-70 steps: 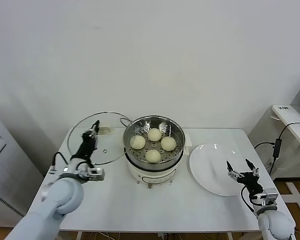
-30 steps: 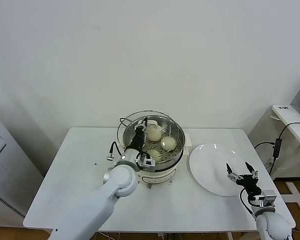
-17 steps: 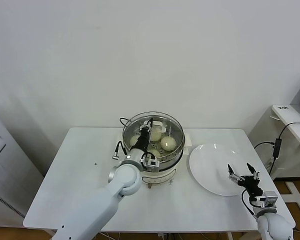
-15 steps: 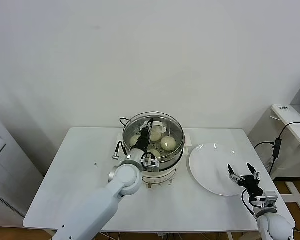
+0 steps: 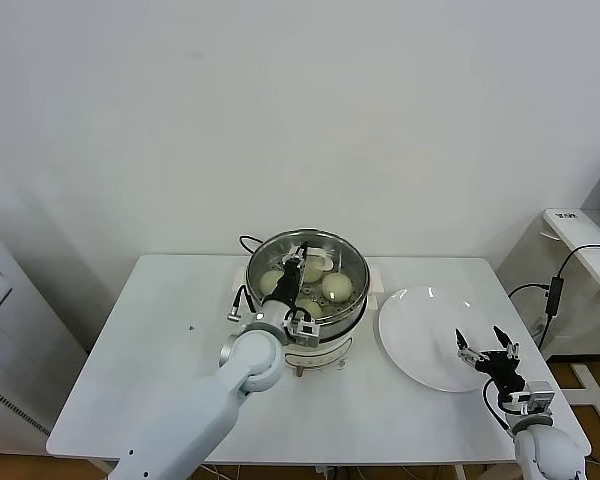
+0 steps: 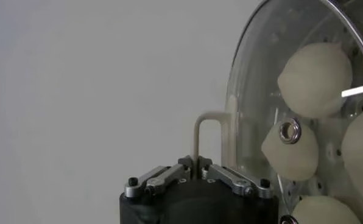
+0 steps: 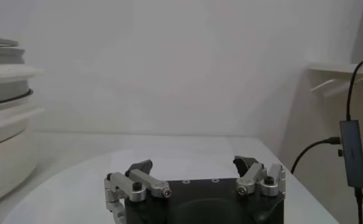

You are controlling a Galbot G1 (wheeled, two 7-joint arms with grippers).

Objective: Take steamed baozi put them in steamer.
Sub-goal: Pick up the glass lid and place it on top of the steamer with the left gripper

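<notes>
Several cream-white steamed baozi (image 5: 340, 287) lie inside the shiny steel steamer (image 5: 348, 312) at the table's middle. Through the glass in the left wrist view they appear as round buns (image 6: 315, 70). A round glass lid (image 5: 330, 242) covers the steamer's top. My left gripper (image 5: 298, 262) reaches over the basket and is shut on the lid's thin cream handle (image 6: 206, 125), which runs between its fingertips. My right gripper (image 5: 484, 348) hovers open and empty over the near right part of the white plate.
A flat white plate (image 5: 420, 320) lies right of the steamer, with nothing on it. The steamer stands on a white cooker base (image 5: 310, 352), and a black cord (image 5: 242, 243) runs behind it. A side table with cables (image 5: 560, 290) stands at the far right.
My left gripper has carried the glass lid from the table's left side over the steamer and, in the last second, settled it lower and centred over the basket. The right arm has barely moved.
</notes>
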